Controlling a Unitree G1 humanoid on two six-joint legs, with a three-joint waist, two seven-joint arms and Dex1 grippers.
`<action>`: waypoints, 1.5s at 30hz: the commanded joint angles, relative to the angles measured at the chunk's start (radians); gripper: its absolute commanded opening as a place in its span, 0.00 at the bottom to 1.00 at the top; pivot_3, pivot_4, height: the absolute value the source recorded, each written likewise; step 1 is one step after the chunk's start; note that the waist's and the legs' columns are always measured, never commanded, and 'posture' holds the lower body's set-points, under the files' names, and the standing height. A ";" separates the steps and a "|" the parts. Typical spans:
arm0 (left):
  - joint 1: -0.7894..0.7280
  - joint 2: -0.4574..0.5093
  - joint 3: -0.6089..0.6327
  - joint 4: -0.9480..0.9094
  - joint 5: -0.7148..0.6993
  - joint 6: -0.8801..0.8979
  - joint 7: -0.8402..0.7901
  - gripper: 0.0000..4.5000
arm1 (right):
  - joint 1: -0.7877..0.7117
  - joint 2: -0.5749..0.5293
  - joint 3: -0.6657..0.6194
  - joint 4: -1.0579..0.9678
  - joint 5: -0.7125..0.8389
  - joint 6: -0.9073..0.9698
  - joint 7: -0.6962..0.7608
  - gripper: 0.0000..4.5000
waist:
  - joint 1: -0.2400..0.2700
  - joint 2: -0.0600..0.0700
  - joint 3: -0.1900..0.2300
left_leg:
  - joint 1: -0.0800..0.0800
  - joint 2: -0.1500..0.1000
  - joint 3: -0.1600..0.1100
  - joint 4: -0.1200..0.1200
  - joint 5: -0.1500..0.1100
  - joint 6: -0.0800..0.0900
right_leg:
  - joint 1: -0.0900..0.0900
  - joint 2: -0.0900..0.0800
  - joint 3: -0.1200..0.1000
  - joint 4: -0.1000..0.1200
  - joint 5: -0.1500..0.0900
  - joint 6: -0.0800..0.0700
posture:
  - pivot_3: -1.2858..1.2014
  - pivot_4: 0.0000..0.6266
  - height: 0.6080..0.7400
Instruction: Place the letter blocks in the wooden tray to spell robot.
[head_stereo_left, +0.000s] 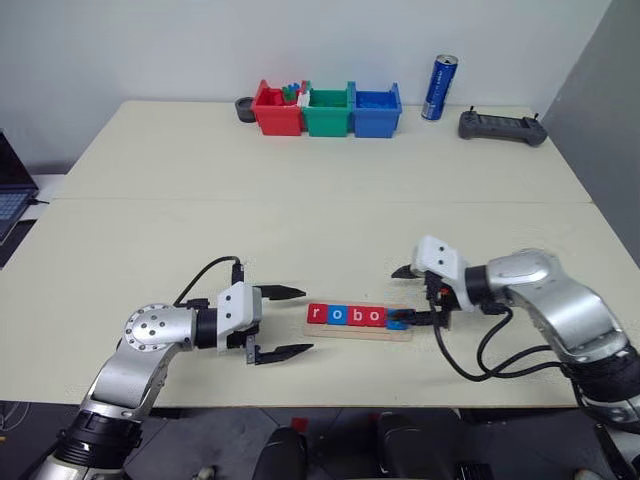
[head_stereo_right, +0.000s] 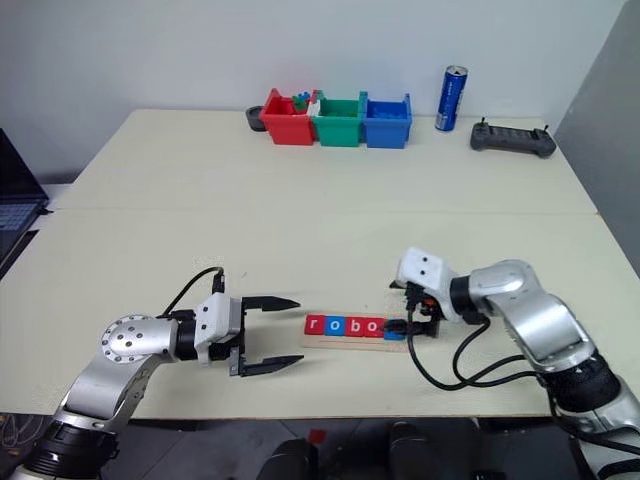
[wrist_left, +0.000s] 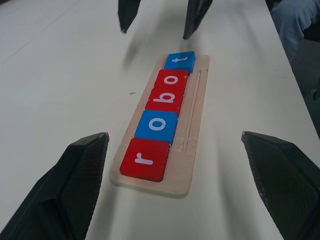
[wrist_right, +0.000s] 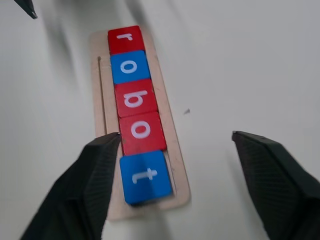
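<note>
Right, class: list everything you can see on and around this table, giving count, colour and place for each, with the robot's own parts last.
square letter tiles: five, red r, blue o, red b, red o, blue t, in a row in the tray.
long pale wooden tray: one, near table edge, between the pincers.
open plastic bins: three, red, green, blue, side by side at far edge.
blue drink can: one, upright, right of the bins.
dark handheld controller: one, far right corner.
small dark round object: one, left of the red bin.
cream table: one.
left pincer: open, left of the tray.
right pincer: open, at the tray's t end.
</note>
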 joint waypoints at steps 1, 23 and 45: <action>0.003 0.008 0.023 -0.001 -0.006 -0.025 -0.008 1.00 | 0.070 -0.039 -0.035 -0.097 0.037 0.016 -0.003 0.53 | 0.000 0.000 0.000 | 0.000 0.000 0.000 0.000 0.000 0.000 | 0.000 0.000 0.000 0.000 0.000 0.000 | 0.52 0.24 1.00; -0.084 0.005 0.002 -0.089 -0.013 0.109 0.021 1.00 | 0.066 0.034 0.116 -0.047 -0.009 -0.019 -0.097 0.01 | -0.008 0.000 0.000 | 0.001 0.000 0.001 0.000 0.000 0.000 | 0.000 0.001 0.001 0.000 0.000 0.001 | 0.52 0.24 1.00; -0.031 0.017 0.038 -0.036 -0.029 0.052 -0.008 1.00 | 0.097 -0.007 -0.066 -0.146 0.125 -0.014 -0.082 0.01 | -0.007 0.000 0.000 | 0.000 0.000 0.000 0.000 0.000 0.000 | 0.000 0.001 0.001 0.000 0.000 0.000 | 0.52 0.24 1.00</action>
